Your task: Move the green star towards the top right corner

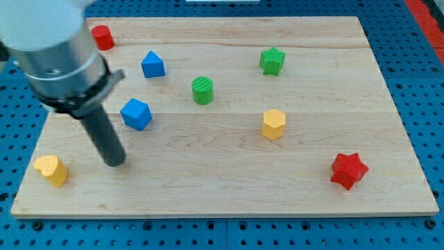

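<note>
The green star (272, 60) lies in the upper right part of the wooden board (229, 187). My tip (114, 163) rests on the board at the view's left, far from the star. It is just below and left of a blue cube (136, 114) and up and right of a yellow block (52, 169). The tip touches no block.
A green cylinder (202, 90) stands left of the star, below it. A blue triangular block (152, 64) and a red block (103, 37) lie at the upper left. A yellow hexagon (273, 123) sits below the star. A red star (348, 170) lies at the lower right.
</note>
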Controlling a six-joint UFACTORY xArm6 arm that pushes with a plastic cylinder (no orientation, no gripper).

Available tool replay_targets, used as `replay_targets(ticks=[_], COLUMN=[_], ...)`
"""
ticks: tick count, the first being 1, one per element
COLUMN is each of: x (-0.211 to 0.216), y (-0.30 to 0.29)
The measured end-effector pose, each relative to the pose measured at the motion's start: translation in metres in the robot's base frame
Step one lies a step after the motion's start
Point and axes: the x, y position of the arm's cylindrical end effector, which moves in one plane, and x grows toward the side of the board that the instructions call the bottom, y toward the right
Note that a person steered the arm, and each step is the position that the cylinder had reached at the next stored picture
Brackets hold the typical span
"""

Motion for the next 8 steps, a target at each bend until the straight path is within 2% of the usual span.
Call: replay_targets(ticks=[1, 3, 5, 8], x=[0.0, 0.0, 0.003, 0.003], y=[0.037, 0.045, 0.116, 0.124])
